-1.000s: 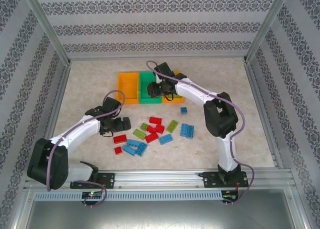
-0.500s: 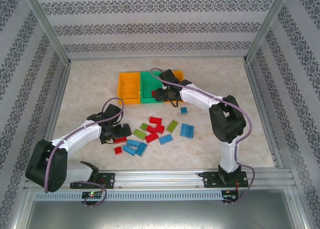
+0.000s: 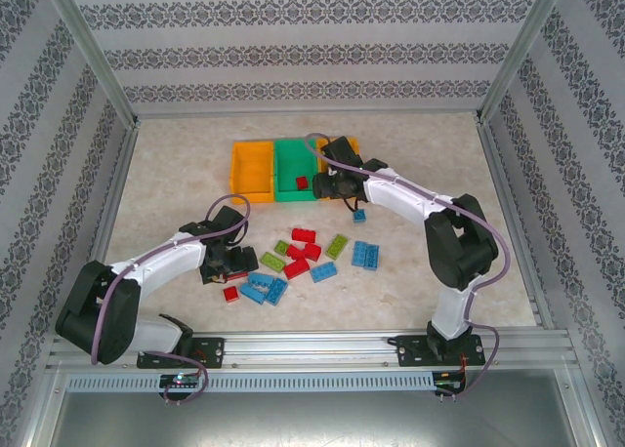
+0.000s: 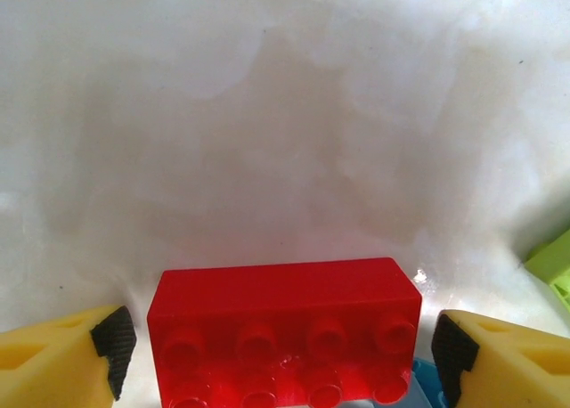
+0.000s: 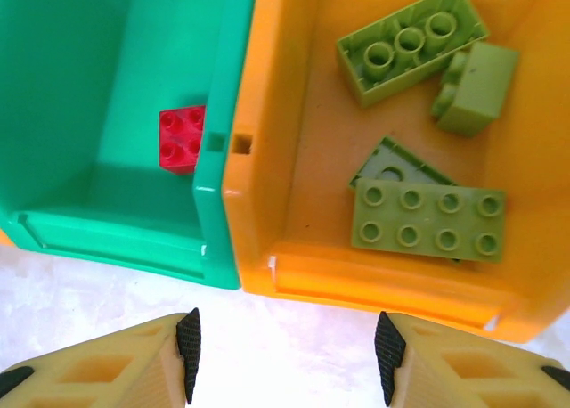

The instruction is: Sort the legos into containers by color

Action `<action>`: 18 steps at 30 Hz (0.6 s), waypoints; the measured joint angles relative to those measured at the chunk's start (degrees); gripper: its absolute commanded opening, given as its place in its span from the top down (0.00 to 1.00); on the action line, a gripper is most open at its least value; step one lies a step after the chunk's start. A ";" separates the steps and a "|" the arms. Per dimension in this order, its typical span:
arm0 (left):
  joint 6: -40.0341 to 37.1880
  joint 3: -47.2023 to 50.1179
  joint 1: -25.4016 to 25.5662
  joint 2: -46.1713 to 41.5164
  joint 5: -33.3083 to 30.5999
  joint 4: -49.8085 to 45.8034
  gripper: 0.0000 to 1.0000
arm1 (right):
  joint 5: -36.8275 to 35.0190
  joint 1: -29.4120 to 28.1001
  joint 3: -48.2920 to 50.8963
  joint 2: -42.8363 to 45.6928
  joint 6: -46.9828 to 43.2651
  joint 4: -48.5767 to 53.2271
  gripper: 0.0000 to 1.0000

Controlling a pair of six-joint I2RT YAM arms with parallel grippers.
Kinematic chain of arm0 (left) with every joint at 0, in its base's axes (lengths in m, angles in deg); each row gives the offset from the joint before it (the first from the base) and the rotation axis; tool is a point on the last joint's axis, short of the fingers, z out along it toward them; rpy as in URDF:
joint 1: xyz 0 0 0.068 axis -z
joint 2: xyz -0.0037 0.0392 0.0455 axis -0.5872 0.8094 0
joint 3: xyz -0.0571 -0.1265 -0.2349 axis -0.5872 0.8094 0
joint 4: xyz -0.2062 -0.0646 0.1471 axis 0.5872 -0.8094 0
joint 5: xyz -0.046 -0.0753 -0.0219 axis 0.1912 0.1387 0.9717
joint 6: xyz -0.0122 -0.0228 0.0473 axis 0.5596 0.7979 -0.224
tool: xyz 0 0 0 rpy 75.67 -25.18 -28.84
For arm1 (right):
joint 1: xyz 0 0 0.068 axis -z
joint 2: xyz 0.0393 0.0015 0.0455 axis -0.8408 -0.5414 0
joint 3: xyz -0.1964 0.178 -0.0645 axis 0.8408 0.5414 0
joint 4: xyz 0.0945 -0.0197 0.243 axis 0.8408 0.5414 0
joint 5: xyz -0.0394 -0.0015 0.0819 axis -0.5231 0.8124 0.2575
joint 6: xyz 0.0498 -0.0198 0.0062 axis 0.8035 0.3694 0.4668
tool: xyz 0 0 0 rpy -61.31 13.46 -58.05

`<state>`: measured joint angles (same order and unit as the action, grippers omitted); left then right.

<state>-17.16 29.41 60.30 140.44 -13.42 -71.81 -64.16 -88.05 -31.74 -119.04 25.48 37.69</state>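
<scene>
Jaws spread both sides, operator: your left gripper [image 4: 276,341] straddles red lego [image 4: 283,314], not touching; right gripper [image 5: 285,346] empty near containers [image 5: 258,114].

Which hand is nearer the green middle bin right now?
Right. The right hand hangs just before the green bin's near wall; the left hand is far off at the loose pile, straddling a red brick.

A pale, marbled beige worktop [image 3: 166,164] lies under bright, even light. White walls [image 3: 312,37] printed with horizontal bands of grey damask enclose three sides, framed by silver aluminium corner posts [image 3: 91,52]. A slotted aluminium rail [image 3: 312,347] runs along the near edge.
</scene>
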 measured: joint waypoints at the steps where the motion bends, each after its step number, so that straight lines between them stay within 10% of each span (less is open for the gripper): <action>1: -0.04 0.00 0.00 0.39 0.00 0.02 0.19 | -0.17 0.07 0.20 0.26 0.00 0.00 0.43; 18: -0.28 -0.59 0.00 0.79 -1.86 -0.50 0.40 | -3.19 6.69 15.54 14.14 -0.17 -1.29 0.42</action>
<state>-17.44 28.82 60.30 141.23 -15.27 -72.31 -67.35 -81.36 -16.20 -104.90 25.31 36.40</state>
